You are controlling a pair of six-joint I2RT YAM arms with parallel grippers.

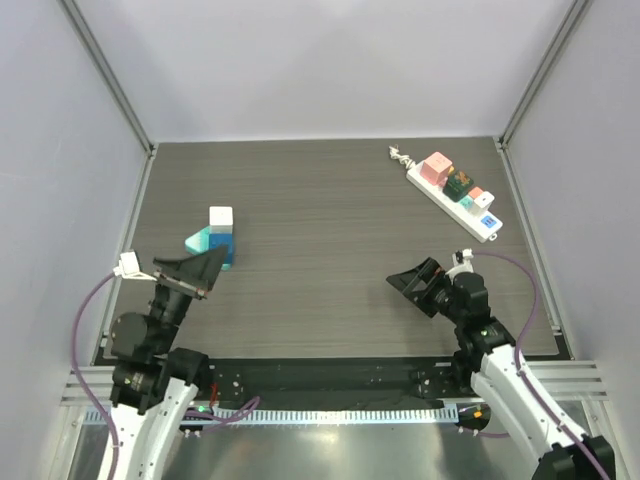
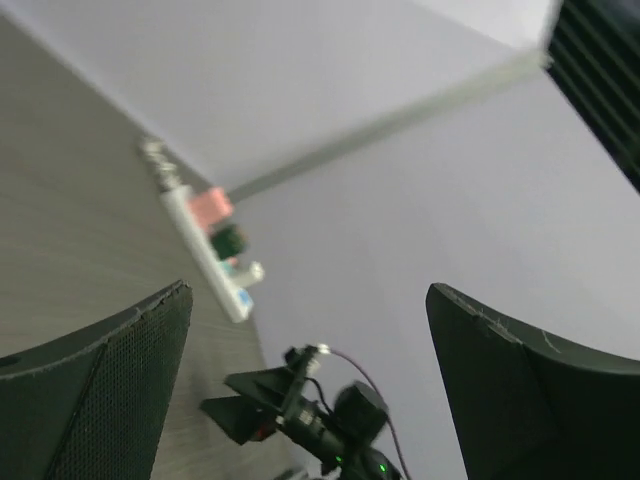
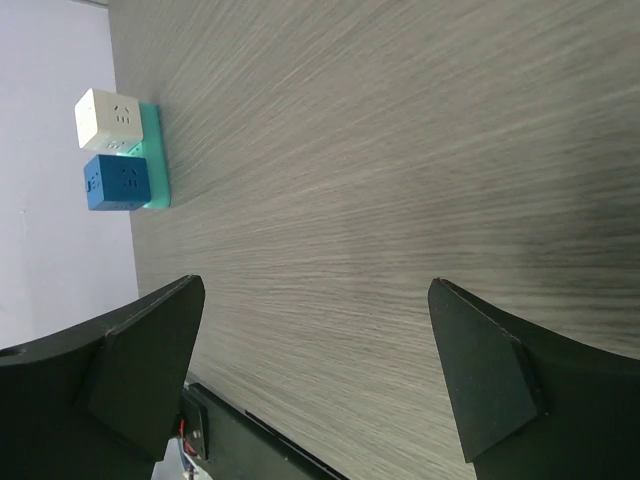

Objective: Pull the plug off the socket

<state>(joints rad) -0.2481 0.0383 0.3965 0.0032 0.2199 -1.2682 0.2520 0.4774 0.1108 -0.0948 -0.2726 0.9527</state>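
Observation:
A white power strip (image 1: 452, 196) lies at the far right of the table with a pink plug (image 1: 437, 168), a dark green plug (image 1: 459, 183) and a small orange one plugged into it. It also shows in the left wrist view (image 2: 205, 262), with the pink plug (image 2: 208, 207) on it. A teal socket strip (image 1: 200, 243) at the left carries a white cube plug (image 1: 221, 218) and a blue cube plug (image 1: 226, 247); the right wrist view shows the same strip (image 3: 155, 150). My left gripper (image 1: 200, 268) is open and empty high above the table. My right gripper (image 1: 418, 280) is open and empty, well short of the white strip.
The dark wood table (image 1: 330, 250) is enclosed by pale walls with metal posts at the back corners. A coiled cord end (image 1: 399, 154) lies at the white strip's far end. The black base rail (image 1: 330, 380) runs along the near edge. The right arm (image 2: 320, 420) shows in the left wrist view.

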